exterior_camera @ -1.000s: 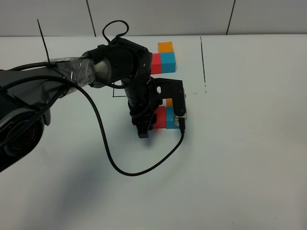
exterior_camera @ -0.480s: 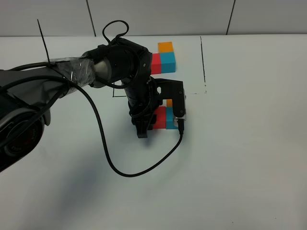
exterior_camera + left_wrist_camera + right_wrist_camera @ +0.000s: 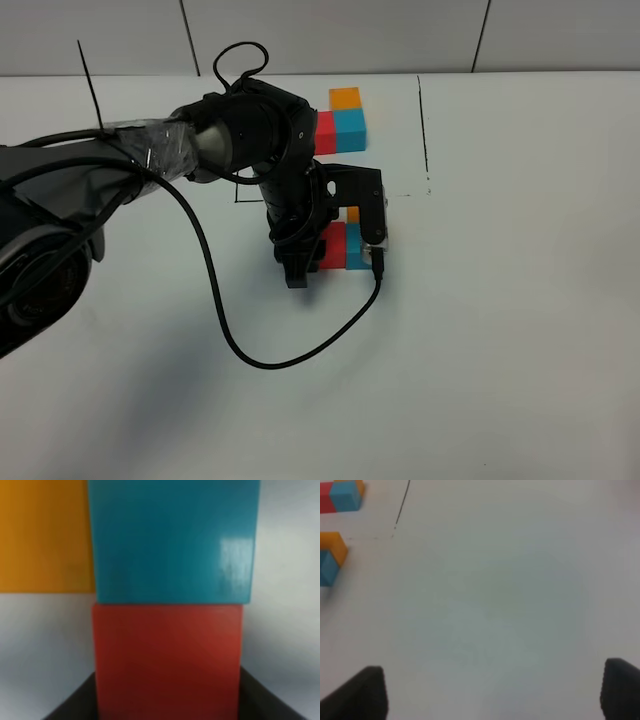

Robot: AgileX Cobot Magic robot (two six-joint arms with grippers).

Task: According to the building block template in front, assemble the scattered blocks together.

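Note:
The template, a joined red, cyan-blue and orange cluster (image 3: pixel 340 120), sits at the back inside a thin black drawn frame (image 3: pixel 422 130). The loose red cube (image 3: pixel 333 245) touches the loose cyan-blue cube (image 3: pixel 355 252), and the loose orange cube (image 3: pixel 353 214) sits just behind the cyan one. My left gripper (image 3: pixel 318 247) is at the red cube. In the left wrist view its fingers (image 3: pixel 70 705) press both sides of the red cube (image 3: pixel 167 655), with the cyan cube (image 3: pixel 172 540) beyond it and the orange cube (image 3: pixel 45 535) beside that. My right gripper (image 3: pixel 495 692) is open and empty over bare table.
The white table (image 3: pixel 500 330) carries the left arm's black cable loop (image 3: pixel 270 360) in front of the cubes. The right wrist view shows the template (image 3: pixel 340 495) and the loose orange cube (image 3: pixel 332 544) and cyan cube (image 3: pixel 327 567) far off at the picture's edge.

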